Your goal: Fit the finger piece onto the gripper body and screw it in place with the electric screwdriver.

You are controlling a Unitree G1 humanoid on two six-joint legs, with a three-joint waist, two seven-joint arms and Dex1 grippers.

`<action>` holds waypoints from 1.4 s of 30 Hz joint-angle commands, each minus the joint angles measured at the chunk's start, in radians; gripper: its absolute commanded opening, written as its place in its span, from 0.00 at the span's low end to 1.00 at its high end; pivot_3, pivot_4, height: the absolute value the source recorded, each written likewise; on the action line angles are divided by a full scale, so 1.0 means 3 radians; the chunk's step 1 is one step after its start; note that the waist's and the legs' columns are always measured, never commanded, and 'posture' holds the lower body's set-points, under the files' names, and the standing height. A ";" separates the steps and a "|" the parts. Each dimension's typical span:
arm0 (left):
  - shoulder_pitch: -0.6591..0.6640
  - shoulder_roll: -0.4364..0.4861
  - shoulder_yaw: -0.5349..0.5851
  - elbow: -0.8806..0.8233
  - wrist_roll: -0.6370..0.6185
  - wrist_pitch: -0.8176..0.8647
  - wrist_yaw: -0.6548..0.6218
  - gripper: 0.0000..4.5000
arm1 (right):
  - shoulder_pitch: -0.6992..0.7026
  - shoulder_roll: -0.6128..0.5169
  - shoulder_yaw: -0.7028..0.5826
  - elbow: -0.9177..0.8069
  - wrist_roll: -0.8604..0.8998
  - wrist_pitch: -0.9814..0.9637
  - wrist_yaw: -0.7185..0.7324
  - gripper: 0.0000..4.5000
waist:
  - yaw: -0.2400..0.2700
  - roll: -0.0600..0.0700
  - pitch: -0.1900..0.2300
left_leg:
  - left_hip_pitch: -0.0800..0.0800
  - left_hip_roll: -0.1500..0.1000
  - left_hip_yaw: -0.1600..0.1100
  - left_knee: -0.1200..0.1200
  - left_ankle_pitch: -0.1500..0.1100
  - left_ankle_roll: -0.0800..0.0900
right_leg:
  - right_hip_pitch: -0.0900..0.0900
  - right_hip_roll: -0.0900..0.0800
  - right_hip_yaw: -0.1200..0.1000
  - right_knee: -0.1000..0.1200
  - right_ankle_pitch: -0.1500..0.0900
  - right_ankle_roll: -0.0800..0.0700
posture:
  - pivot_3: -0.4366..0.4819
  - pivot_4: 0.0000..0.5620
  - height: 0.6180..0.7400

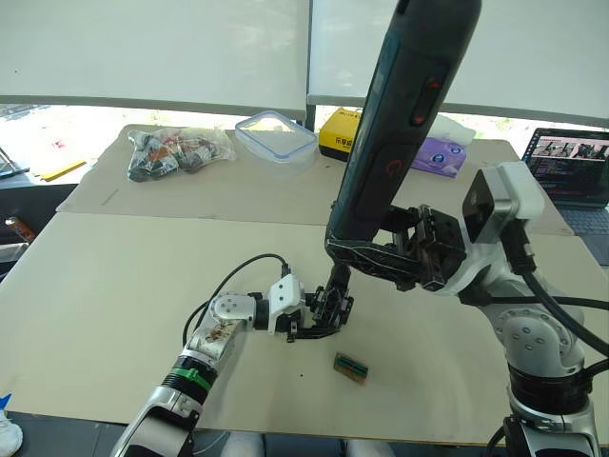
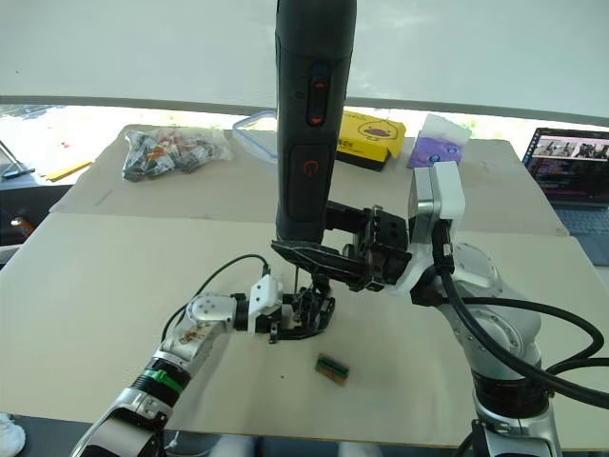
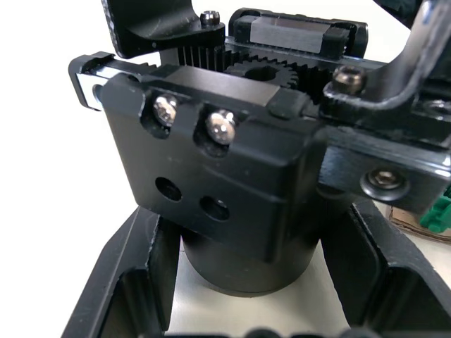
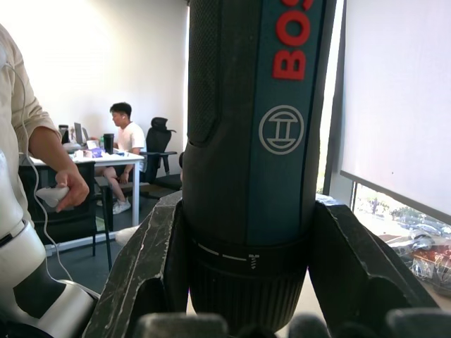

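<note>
The gripper body [image 1: 328, 310], a chunky black block with gear teeth, stands on the tan table [image 1: 114, 286] near the front middle. My left gripper [image 1: 314, 322] is half open around the gripper body, its fingers [image 3: 127, 289] on either side of the round base. On the body's face is a black block [image 3: 211, 169] with two screw heads and two empty holes; I cannot tell whether this is the finger piece. My right gripper [image 1: 376, 252] is shut on the electric screwdriver [image 1: 400, 124], which stands nearly upright. Its lower tip [image 1: 336, 282] is held above the body.
A small green-and-tan block [image 1: 351, 368] lies just in front of the body. At the back stand a bag of small items [image 1: 176, 152], a clear tub [image 1: 276, 135], a yellow box [image 1: 341, 133], a purple pack [image 1: 440, 154] and a laptop [image 1: 576, 167]. A person's hand [image 4: 60, 193] shows in the right wrist view.
</note>
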 commanded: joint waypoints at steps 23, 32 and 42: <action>0.0671 -0.0061 -0.0034 -0.1245 0.0181 0.0795 0.1046 0.98 | -0.0144 0.0027 -0.0050 -0.0001 0.0077 -0.0025 0.0075 0.43 | 0.0007 0.0000 0.0000 | -0.0003 0.0000 -0.0001 0.0000 0.0000 0.0000 | -0.0002 0.0000 0.0000 -0.0001 0.0000 0.0000 | 0.48 0.27 1.00; 0.0676 0.0049 -0.0040 -0.1160 0.0226 0.0739 0.1037 0.98 | -0.0201 0.0022 -0.0037 0.0041 0.0060 -0.0012 0.0097 0.43 | 0.0000 0.0000 0.0000 | -0.0001 0.0000 -0.0001 -0.0001 0.0000 0.0000 | -0.0002 0.0000 0.0000 -0.0001 0.0000 0.0000 | 0.48 0.27 1.00; 0.0658 0.0046 -0.0096 -0.1124 0.0204 0.0819 0.0965 0.82 | -0.0219 0.0016 0.0004 0.0039 0.0020 -0.0008 0.0110 0.43 | 0.0001 0.0000 0.0000 | -0.0001 0.0000 -0.0001 -0.0001 0.0000 0.0000 | -0.0002 0.0000 0.0000 -0.0001 0.0000 0.0000 | 0.48 0.27 1.00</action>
